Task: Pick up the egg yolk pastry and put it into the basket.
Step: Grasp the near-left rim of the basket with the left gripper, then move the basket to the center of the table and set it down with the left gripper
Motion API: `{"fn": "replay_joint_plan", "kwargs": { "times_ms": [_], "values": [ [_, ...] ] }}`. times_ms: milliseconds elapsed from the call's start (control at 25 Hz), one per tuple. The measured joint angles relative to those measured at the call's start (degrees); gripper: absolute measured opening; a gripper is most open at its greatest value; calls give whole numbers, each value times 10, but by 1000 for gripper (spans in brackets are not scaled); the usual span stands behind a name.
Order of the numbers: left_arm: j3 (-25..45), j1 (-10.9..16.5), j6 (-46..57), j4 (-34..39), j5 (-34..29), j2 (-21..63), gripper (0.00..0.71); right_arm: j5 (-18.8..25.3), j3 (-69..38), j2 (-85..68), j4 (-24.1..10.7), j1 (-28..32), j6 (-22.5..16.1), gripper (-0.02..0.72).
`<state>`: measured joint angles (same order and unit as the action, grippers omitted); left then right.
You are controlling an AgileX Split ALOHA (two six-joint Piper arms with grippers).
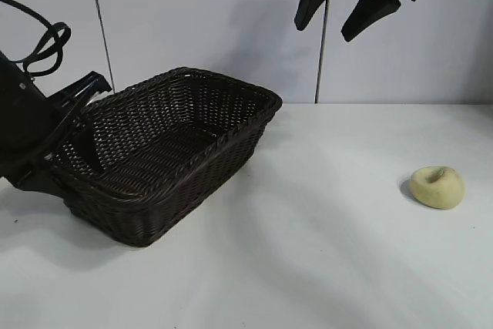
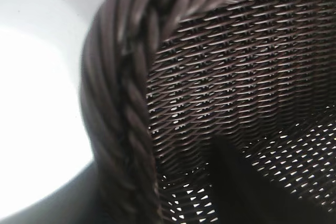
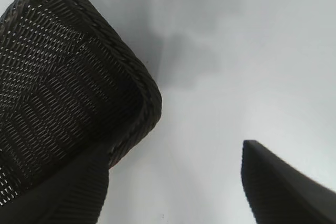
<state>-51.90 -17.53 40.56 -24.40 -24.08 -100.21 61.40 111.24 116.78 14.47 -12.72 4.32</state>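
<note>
The egg yolk pastry (image 1: 437, 186), a pale yellow bun with a dimple on top, lies alone on the white table at the right. The dark woven basket (image 1: 166, 156) stands at the left. My left gripper (image 1: 79, 142) straddles the basket's left end: one finger lies inside against the wall and the other outside, with the braided rim (image 2: 131, 103) between them, not yet pinched. High above the table's middle hangs my right gripper (image 1: 323, 32), open and empty, up and to the left of the pastry. Its wrist view shows a corner of the basket (image 3: 63, 77) below the gripper (image 3: 173, 150), not the pastry.
The white table (image 1: 308, 252) stretches bare between basket and pastry. A pale wall with a thin vertical seam (image 1: 320, 59) closes off the back. A black cable (image 1: 46, 44) loops above the left arm.
</note>
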Motion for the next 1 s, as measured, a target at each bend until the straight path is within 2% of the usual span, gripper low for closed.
{"fn": "replay_joint_plan", "kwargs": {
  "times_ms": [120,160,400,560,760,1000],
  "values": [
    [0,0,10,-3,0,0,106,0,0,0,-1,0,0,516],
    [0,0,11,-3,1,0,98,0,0,0,-1,0,0,516],
    [-2,0,23,-4,-17,0,98,2,0,0,-1,0,0,516],
    [-34,0,22,-3,-72,0,98,2,0,0,-1,0,0,516],
    [-88,0,-33,7,-131,0,98,2,0,0,-1,0,0,516],
    [-129,0,-102,9,-162,-1,98,2,0,0,-1,0,0,516]
  ]
}}
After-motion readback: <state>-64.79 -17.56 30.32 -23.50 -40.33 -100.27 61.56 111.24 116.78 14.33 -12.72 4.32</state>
